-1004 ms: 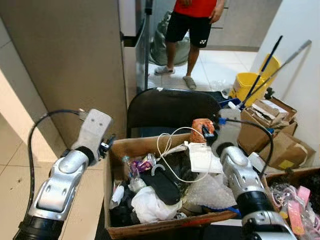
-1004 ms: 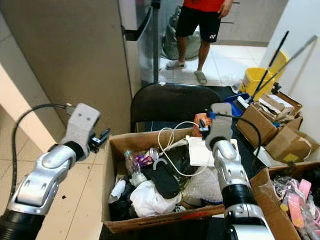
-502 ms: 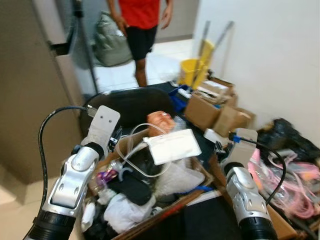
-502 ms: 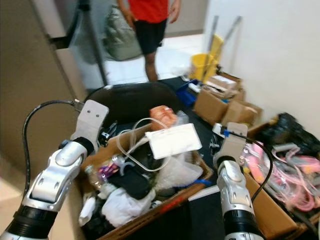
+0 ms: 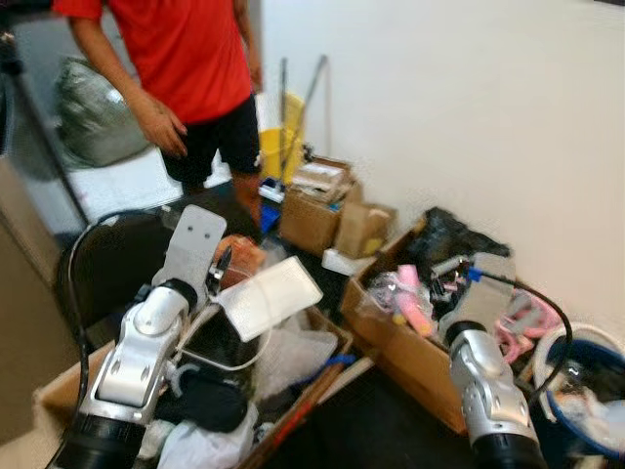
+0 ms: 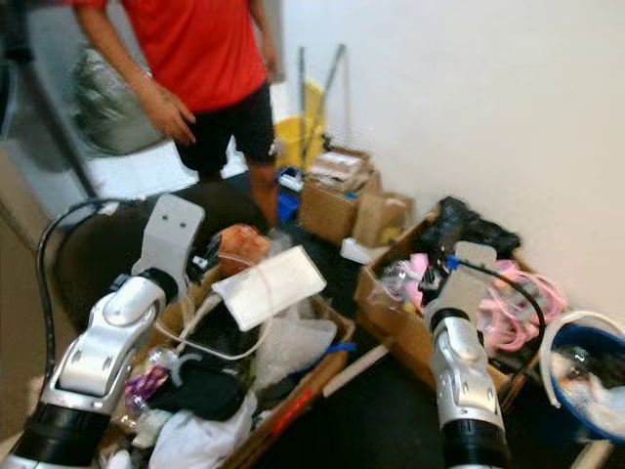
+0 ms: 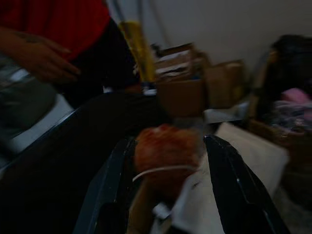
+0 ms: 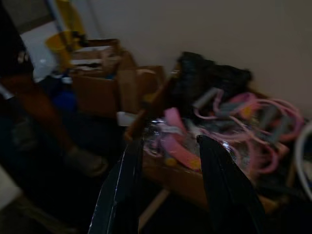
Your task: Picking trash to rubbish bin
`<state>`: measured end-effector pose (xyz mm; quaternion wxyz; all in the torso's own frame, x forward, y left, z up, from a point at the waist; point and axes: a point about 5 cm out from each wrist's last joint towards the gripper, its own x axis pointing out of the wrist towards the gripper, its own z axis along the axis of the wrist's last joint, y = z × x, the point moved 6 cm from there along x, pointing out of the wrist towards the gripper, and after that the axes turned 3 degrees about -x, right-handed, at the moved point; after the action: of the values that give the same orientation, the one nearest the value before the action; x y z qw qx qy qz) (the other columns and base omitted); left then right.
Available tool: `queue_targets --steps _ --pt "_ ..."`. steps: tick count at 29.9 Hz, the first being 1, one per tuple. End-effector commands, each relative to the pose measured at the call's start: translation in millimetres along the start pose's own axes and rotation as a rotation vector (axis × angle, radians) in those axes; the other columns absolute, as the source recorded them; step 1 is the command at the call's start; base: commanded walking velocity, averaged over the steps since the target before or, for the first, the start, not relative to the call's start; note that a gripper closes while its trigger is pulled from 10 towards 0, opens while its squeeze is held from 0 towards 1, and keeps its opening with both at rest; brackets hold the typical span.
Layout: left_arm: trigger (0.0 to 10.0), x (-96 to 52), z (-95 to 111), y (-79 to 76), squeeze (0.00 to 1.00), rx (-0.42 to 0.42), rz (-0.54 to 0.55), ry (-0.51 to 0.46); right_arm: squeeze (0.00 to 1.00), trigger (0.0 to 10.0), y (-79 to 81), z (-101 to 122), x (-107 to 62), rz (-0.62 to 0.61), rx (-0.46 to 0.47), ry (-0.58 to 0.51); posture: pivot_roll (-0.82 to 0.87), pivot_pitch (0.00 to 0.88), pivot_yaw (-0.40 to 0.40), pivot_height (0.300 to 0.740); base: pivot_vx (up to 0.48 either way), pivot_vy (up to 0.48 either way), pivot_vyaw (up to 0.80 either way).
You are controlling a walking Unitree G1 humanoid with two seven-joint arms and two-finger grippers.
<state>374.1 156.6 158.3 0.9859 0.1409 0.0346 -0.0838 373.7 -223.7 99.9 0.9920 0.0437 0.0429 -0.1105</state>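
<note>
Trash fills a brown cardboard box [image 5: 322,327] low at the robot's left: a crumpled orange wrapper [image 7: 165,148], a flat white packet [image 5: 269,296], a looping white cable [image 6: 210,342]. The left pincer [image 7: 168,156], fingers apart, hovers by the wrapper. The right pincer [image 8: 168,161], fingers apart, faces a second box of pink tubing [image 5: 518,322]. A person in a red shirt [image 5: 190,59] stands behind.

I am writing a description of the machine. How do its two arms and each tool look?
Both arms are silver metal with black joint bands and pale grey wrist plates. A black cable loops to each wrist. The left tool and right tool each have two long black fingers.
</note>
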Motion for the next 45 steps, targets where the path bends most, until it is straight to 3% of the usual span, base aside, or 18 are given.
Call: queue_targets --steps 1,45 --pt "10.0 -1.1 -5 -6.4 0.0 0.003 -0.025 0.012 0.0 10.0 0.1 -3 -1.9 -0.008 0.0 0.016 0.06 0.056 0.021 0.74 0.0 0.0 -0.8" --pt "10.0 -2.8 -9 -18.5 0.0 0.01 -0.093 0.027 0.0 10.0 3.0 -10 -6.5 -0.025 -0.009 0.04 0.06 0.072 0.019 0.74 0.0 0.0 -0.8"
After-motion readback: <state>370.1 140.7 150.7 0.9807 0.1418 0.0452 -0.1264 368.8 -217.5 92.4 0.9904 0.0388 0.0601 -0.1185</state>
